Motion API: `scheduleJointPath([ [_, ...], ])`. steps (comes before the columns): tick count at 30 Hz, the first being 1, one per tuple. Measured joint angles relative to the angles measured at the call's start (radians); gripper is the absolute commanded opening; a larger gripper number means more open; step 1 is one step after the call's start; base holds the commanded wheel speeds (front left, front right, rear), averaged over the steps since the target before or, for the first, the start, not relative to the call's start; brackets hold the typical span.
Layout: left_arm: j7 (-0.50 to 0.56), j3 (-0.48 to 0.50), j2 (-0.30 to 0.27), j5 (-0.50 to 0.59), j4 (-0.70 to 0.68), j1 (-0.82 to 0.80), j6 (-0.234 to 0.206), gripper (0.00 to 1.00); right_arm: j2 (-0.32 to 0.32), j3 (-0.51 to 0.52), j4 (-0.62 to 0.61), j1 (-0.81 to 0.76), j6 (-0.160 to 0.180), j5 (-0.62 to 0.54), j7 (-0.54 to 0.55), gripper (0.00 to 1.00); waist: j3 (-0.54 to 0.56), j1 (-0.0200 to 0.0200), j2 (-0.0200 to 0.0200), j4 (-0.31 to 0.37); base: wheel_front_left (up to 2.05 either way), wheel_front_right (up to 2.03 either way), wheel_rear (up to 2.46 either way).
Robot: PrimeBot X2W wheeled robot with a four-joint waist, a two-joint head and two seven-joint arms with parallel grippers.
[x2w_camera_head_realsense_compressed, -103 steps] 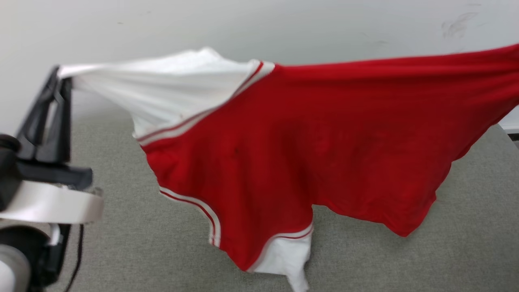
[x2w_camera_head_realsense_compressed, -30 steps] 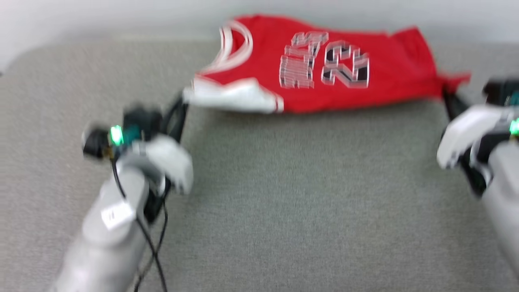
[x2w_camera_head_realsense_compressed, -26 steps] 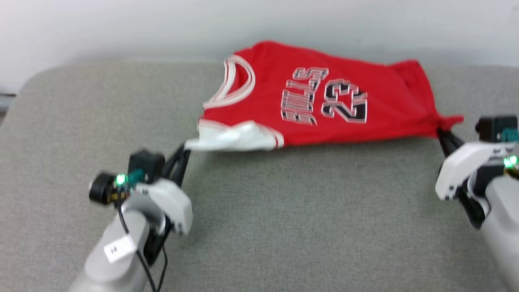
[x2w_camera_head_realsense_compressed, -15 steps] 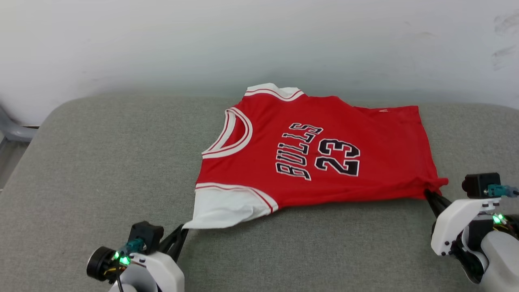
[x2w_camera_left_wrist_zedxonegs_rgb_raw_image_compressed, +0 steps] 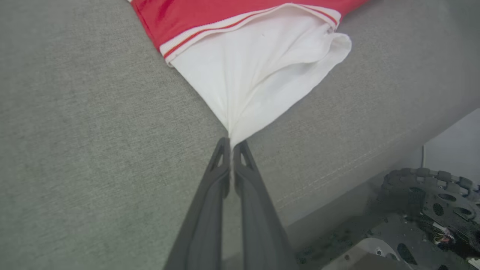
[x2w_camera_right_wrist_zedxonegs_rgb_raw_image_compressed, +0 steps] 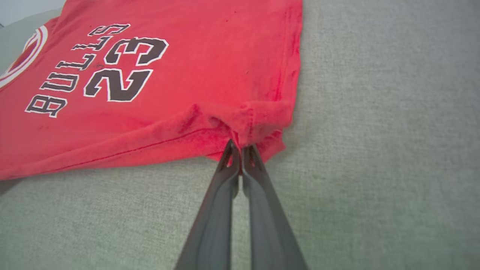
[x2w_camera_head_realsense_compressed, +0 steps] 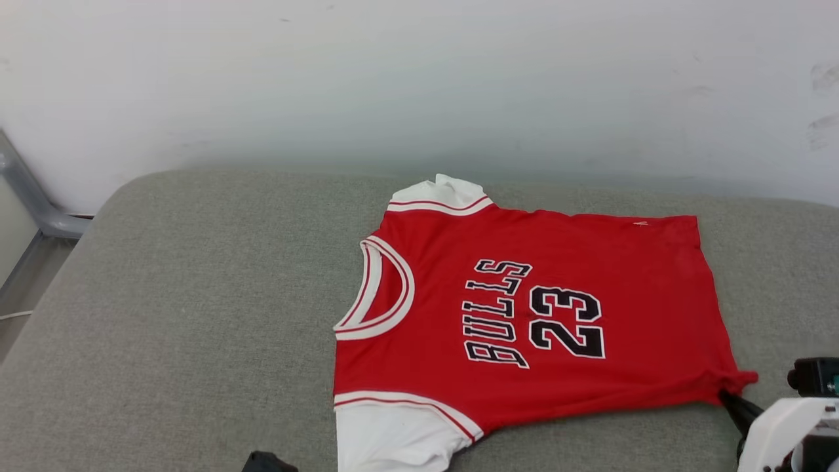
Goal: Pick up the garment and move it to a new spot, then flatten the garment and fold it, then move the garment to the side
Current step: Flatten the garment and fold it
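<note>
The garment (x2w_camera_head_realsense_compressed: 537, 314), a red jersey with white sleeves, lies spread on the grey cushion with its black lettering and number 23 facing up. Its neckline points left and its hem points right. My left gripper (x2w_camera_left_wrist_zedxonegs_rgb_raw_image_compressed: 232, 144) is shut on the tip of the near white sleeve (x2w_camera_left_wrist_zedxonegs_rgb_raw_image_compressed: 258, 75), which is drawn into a taut point. My right gripper (x2w_camera_right_wrist_zedxonegs_rgb_raw_image_compressed: 240, 147) is shut on the near corner of the red hem (x2w_camera_right_wrist_zedxonegs_rgb_raw_image_compressed: 255, 116); the same gripper (x2w_camera_head_realsense_compressed: 731, 398) reaches in from the lower right in the head view. The far sleeve (x2w_camera_head_realsense_compressed: 440, 193) peeks out at the back.
The grey cushion (x2w_camera_head_realsense_compressed: 196, 314) stretches wide to the left of the jersey. A white wall (x2w_camera_head_realsense_compressed: 419, 78) stands right behind it. A grey metal bar (x2w_camera_head_realsense_compressed: 33, 203) is at the far left. The cushion's front edge (x2w_camera_left_wrist_zedxonegs_rgb_raw_image_compressed: 337, 168) and the robot's base (x2w_camera_left_wrist_zedxonegs_rgb_raw_image_compressed: 431, 202) lie below the left gripper.
The garment hung stretched in the air with its plain side showing; now it lies flat with the lettering up. Both grippers have kept their hold. The head camera has shifted.
</note>
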State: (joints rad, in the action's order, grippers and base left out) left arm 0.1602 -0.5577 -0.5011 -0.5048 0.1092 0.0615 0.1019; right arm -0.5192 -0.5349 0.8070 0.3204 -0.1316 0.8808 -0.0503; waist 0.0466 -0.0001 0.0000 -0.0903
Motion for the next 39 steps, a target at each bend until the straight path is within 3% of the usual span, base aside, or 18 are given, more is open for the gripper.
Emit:
scheduleJointPath([
  [12, 0.163, -0.037, -0.131, -0.117, -0.217, 0.142, 0.013, 0.0, -0.124, 0.012, -0.22, -0.255, 0.0, 0.131, 0.141, 0.0, 0.037, 0.0, 0.0, 0.0, 0.0, 0.0, 0.0],
  [19, 0.165, -0.024, -0.165, -0.143, -0.295, 0.18, 0.002, 0.0, -0.171, 0.092, -0.358, -0.384, 0.0, 0.139, 0.131, 0.0, 0.043, 0.0001, 0.0, 0.012, 0.0, 0.0, 0.0],
  [29, 0.066, 0.058, -0.156, -0.09, -0.341, 0.094, -0.049, 0.0, -0.151, 0.241, -0.493, -0.439, 0.0, 0.059, 0.115, 0.0, 0.023, 0.0001, 0.0, 0.033, 0.0, 0.0, 0.0],
  [39, 0.123, 0.029, -0.126, -0.049, -0.216, -0.156, -0.007, 0.0, -0.067, 0.344, -0.553, -0.351, 0.0, -0.064, 0.238, 0.0, -0.062, 0.0002, 0.0, 0.06, 0.0, 0.0, 0.0],
])
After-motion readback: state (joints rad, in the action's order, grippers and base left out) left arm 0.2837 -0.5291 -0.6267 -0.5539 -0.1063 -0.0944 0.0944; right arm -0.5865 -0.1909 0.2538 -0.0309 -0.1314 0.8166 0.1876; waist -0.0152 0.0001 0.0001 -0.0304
